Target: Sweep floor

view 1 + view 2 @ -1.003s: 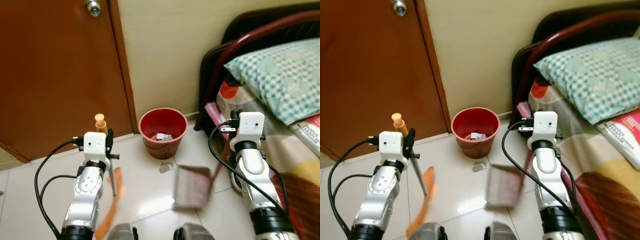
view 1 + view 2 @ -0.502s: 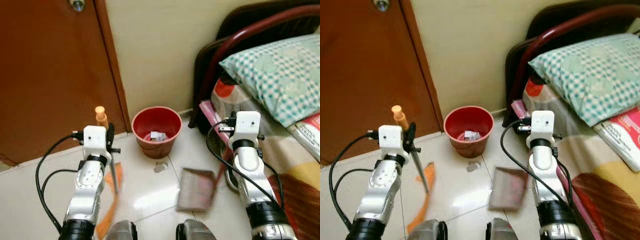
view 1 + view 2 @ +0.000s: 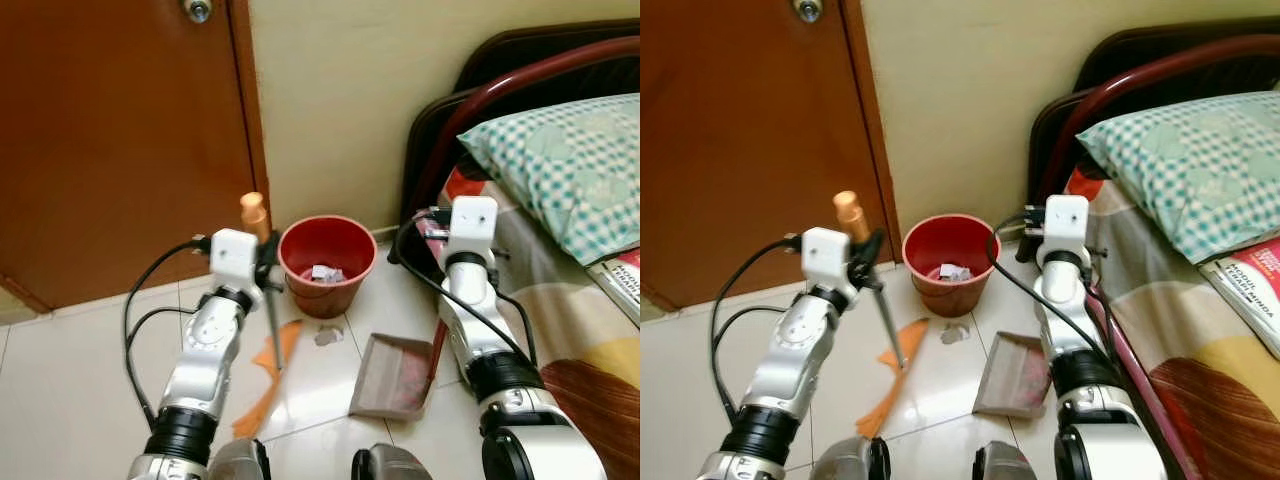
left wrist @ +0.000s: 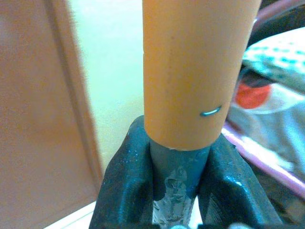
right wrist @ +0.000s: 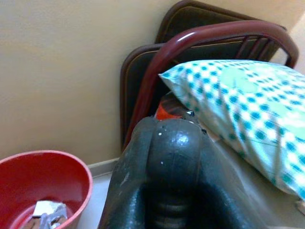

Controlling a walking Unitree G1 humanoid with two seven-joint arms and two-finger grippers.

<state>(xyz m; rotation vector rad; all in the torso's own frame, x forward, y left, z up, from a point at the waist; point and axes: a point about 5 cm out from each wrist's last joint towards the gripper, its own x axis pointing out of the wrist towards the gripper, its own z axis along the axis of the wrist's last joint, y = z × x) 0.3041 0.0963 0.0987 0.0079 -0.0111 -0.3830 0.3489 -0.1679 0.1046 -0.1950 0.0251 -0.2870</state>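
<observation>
Sweeping step, mid-gather: left gripper (image 4: 178,191) clamped on broom (image 3: 268,300), right gripper (image 5: 174,157) gripping dustpan (image 3: 392,376) handle; scrap (image 3: 326,336) lies below-between them, beside bucket (image 3: 327,262); next, likely brush it panward.

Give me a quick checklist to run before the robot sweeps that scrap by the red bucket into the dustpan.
1. Left gripper clamped on the orange-handled broom: ok.
2. Right gripper holding the dustpan's dark handle: ok, fingers closed round it.
3. Brown flat dustpan on the white tiled floor with its mouth toward the scrap: ok.
4. Small grey scrap lying between the broom's orange bristles and the dustpan: ok.
5. Red plastic bucket upright, apart from the broom: ok.
6. Dustpan lip flat against the floor: cannot tell.
</observation>
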